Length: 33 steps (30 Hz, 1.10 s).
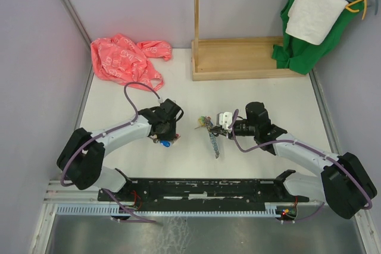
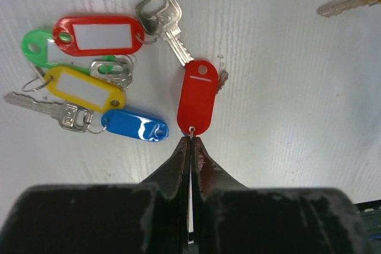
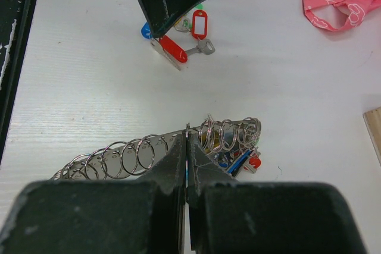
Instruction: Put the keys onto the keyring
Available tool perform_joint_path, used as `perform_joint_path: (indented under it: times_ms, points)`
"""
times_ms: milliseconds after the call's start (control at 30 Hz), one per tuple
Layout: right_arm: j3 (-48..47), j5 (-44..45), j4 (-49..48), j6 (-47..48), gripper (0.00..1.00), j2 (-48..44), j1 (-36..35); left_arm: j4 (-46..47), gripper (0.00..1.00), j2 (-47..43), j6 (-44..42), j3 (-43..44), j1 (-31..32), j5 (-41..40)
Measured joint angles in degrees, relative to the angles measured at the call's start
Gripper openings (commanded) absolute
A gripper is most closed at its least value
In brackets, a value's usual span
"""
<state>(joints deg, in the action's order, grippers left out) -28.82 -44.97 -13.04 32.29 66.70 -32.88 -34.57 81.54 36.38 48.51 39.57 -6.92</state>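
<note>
Pinching the red-tagged key (image 2: 196,96) at twelve o'clock, my left gripper (image 2: 191,142) sits closed; right gripper (image 3: 187,147) clamps the keyring (image 3: 137,153) shut; next, I judge, threading key at three o'clock.

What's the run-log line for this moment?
left jaws: shut on red-tagged key | right jaws: shut on keyring | other keys: clustered on table

Counter (image 1: 268,96): loose keys (image 2: 89,90) left; keyring (image 1: 214,142) centre; pink cloth (image 1: 122,57) far left; wooden stand (image 1: 238,57) far centre, possibly a rack.
</note>
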Motion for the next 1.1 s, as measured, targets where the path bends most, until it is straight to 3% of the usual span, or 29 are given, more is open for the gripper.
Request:
perform_joint_path:
  times_ms: [300,600,867,1100]
  points:
    - [0.0,0.0,0.0,0.0,0.01,0.0,0.0,6.3,0.11,2.6,4.0,-1.7,0.9,6.0]
    - [0.2,0.0,0.0,-0.1,0.01,-0.4,0.0,11.1,0.33,4.1,7.9,-2.4,1.4,9.1]
    - [0.3,0.0,0.1,-0.1,0.01,-0.9,0.0,8.1,0.32,4.5,4.5,0.2,0.5,7.7]
    - [0.4,0.0,0.3,-0.1,0.01,-1.1,0.0,7.9,0.25,12.4,-2.2,7.5,-0.5,7.0]
